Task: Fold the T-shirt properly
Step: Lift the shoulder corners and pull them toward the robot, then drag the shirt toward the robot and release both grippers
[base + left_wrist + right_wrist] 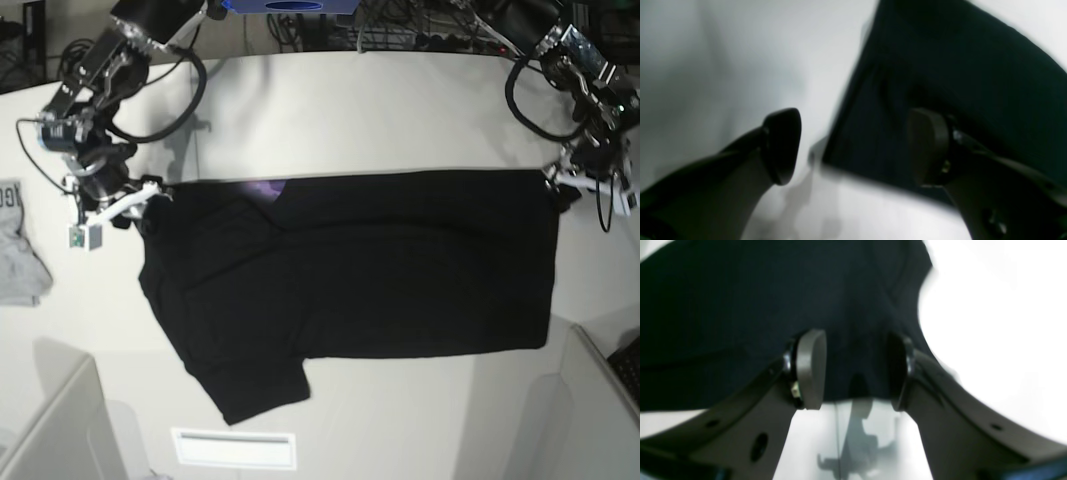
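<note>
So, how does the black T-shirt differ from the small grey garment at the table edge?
The T-shirt is black and large, while the grey garment is light grey and small. The T-shirt lies spread flat across the middle of the table; the grey garment sits crumpled at the edge, partly out of frame. A purple patch shows on the T-shirt; the grey garment carries dark lettering. Both are cloth resting on the same table.

Black T-shirt folded lengthwise on a white table, an arm at each far corner.

The large black short-sleeved cloth T-shirt (350,265) lies flat across the white tabletop (380,110), one sleeve jutting toward the near edge and a sliver of purple print showing at its far edge. The right gripper (140,200) sits at the shirt's far corner on the view's left, the left gripper (560,190) at the opposite far corner. A small light-grey garment with dark lettering (20,245) lies well apart at the left edge.
</note>
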